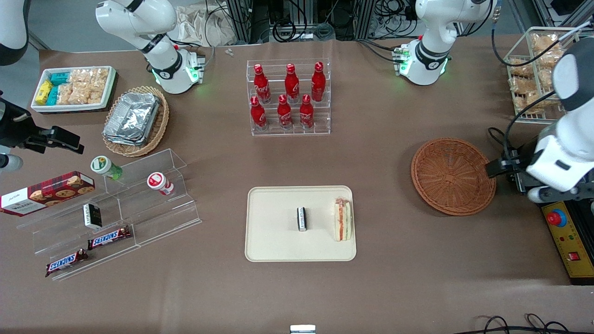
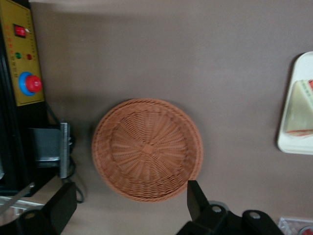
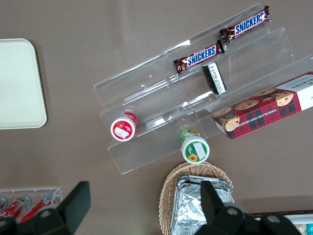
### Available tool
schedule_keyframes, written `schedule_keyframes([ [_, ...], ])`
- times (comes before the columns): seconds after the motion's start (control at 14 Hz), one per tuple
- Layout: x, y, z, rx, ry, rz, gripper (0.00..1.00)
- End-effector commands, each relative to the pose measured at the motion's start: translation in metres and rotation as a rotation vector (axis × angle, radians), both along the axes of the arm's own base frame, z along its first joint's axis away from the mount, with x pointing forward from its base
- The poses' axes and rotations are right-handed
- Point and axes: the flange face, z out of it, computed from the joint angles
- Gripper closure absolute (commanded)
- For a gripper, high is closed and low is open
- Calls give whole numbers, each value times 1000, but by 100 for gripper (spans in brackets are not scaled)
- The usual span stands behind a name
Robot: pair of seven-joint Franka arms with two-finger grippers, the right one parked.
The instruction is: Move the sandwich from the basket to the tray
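below the gripper (image 2: 127, 213), whose fingers stand wide and hold nothing, the basket (image 2: 146, 149) sits bare while the sandwich (image 1: 343, 220) already lies on the tray (image 1: 274, 241) well away from it, so the best move is probably just a clean retreat upward.

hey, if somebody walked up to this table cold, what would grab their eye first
Probably the red bottles in their clear rack, farther from the front camera than the cream tray. Next, the sandwich lying on that tray beside a small dark packet, and the empty reddish-brown basket toward the working arm's end. The claw hangs open above the basket's edge, holding nothing.
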Motion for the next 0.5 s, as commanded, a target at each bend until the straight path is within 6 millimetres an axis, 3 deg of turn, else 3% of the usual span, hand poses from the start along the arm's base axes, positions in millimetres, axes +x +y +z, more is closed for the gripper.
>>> schedule_keyframes([
  [0.0,-13,7,4,-21,-29,-74,0],
  [0.14,-9,9,-3,-28,-35,-75,0],
  [0.21,-13,20,-12,-63,-23,-58,0],
  [0.43,-8,26,-7,-63,-24,-65,0],
])
